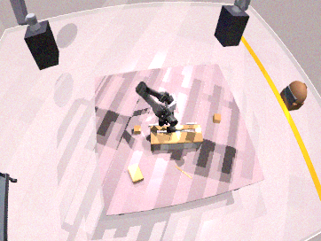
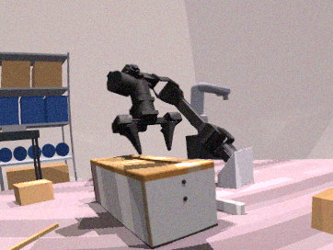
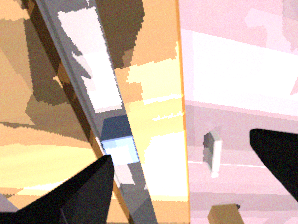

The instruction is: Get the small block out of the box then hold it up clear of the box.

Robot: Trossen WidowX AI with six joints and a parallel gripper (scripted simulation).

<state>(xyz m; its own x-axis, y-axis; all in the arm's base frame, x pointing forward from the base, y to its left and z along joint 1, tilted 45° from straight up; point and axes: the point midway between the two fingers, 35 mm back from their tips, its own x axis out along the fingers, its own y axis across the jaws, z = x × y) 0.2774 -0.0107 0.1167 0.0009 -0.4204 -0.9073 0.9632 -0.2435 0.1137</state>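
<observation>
The pincer (image 1: 171,128) (image 2: 155,151) (image 3: 180,149) is open very wide and has nothing in it. It points down, just over the top of the box (image 1: 177,138) (image 2: 179,211) (image 3: 155,170). The little blue block (image 3: 120,142) is inside the box, seen down through the long slot. A thin stick (image 1: 183,172) (image 2: 34,236) lies on the bench (image 1: 213,90) (image 2: 276,225) (image 3: 225,60), apart from the box.

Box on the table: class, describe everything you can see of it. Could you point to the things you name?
The box (image 1: 177,138) (image 2: 184,216) (image 3: 167,190) is long and upright on the pink table (image 1: 133,195) (image 2: 276,198) (image 3: 240,75). Its wood-look top has a lengthwise slot (image 3: 95,75), with a blue block (image 3: 120,145) visible inside. The sides look pale grey; one end bears two dark dots (image 2: 184,182). The open fingers (image 1: 172,128) (image 2: 155,152) hover above, apparently not touching.
</observation>
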